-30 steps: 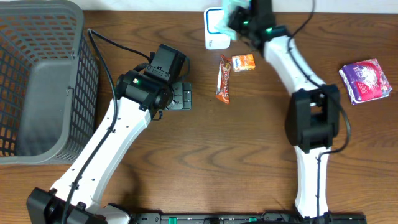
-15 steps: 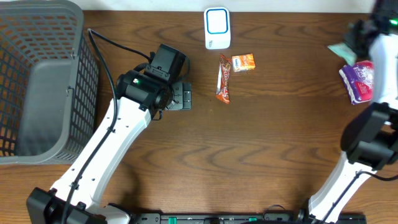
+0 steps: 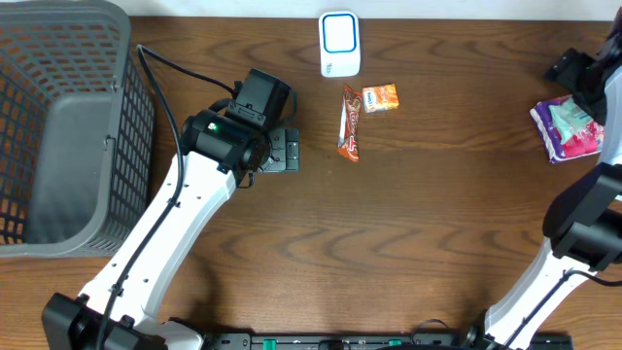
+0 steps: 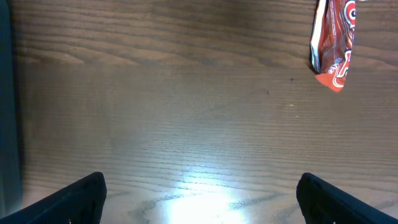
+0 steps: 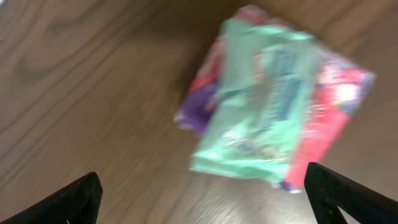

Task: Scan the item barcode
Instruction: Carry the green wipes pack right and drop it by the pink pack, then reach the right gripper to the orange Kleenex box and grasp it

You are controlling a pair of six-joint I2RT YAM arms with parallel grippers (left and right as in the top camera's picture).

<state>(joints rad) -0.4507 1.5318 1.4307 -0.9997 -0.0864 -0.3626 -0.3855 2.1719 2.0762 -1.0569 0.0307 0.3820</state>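
A mint-green packet [image 5: 264, 118] lies flat on top of a purple-and-pink packet [image 5: 339, 102] at the table's right edge, the pair also showing in the overhead view as the green packet [image 3: 575, 119] on the purple one [image 3: 559, 144]. My right gripper [image 5: 208, 199] hovers above them, open, with nothing between its fingers. The white scanner [image 3: 339, 43] with a blue window stands at the back centre. My left gripper [image 4: 202, 199] is open and empty over bare wood, left of a red candy bar [image 4: 333, 46].
A grey mesh basket [image 3: 97, 58] fills the left side. The candy bar [image 3: 350, 122] and a small orange packet [image 3: 380, 98] lie just in front of the scanner. The left arm [image 3: 194, 214] crosses the table's left half.
The right arm swung from the scanner to the right edge carrying the green packet, then opened and left it on the purple packet. The left arm has not moved.
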